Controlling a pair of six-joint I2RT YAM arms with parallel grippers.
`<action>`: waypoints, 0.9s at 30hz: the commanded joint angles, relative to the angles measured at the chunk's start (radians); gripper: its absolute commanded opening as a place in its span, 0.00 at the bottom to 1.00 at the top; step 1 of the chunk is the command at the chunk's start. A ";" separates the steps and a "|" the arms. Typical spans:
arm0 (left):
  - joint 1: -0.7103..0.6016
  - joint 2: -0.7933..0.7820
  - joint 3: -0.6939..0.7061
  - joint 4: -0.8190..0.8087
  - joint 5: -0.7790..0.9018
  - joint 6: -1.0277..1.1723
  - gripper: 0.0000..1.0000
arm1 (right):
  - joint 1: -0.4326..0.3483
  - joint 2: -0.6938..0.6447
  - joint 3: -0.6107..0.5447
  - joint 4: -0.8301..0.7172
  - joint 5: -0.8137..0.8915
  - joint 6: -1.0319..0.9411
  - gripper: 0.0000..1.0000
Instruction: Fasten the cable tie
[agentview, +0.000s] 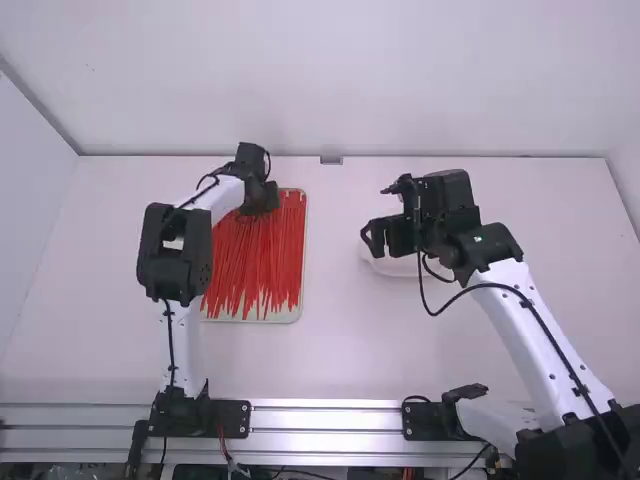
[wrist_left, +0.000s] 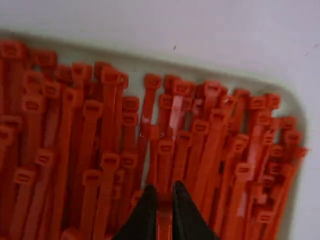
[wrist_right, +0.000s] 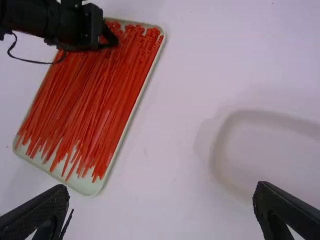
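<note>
A pale tray (agentview: 250, 319) left of the table's middle holds a dense pile of red cable ties (agentview: 255, 255). My left gripper (agentview: 262, 196) is down at the tray's far end. In the left wrist view its fingertips (wrist_left: 150, 207) stand close together among the tie heads (wrist_left: 165, 145), shut on one red tie (wrist_left: 164, 222). My right gripper (agentview: 383, 215) hangs open to the right of the tray, above a white dish (agentview: 385, 265), with nothing between its fingers (wrist_right: 40, 212). The right wrist view looks down on the tie pile (wrist_right: 90, 100) and my left gripper (wrist_right: 95, 32).
The white dish (wrist_right: 265, 150) looks empty. Bare white table lies between the tray's rim (wrist_right: 120, 144) and the dish, and along the front. White walls close the table at the back and left. An aluminium rail (agentview: 320, 415) runs along the near edge.
</note>
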 joint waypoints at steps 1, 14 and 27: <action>-0.008 -0.025 0.082 -0.036 -0.039 -0.009 0.02 | 0.005 -0.013 0.030 0.008 0.000 -0.001 0.98; -0.009 -0.362 0.225 -0.239 -0.080 0.001 0.02 | 0.005 -0.013 0.030 0.103 -0.035 0.010 0.98; -0.058 -0.866 -0.075 -0.253 -0.170 -0.011 0.02 | 0.005 -0.013 0.030 0.195 -0.180 0.010 0.98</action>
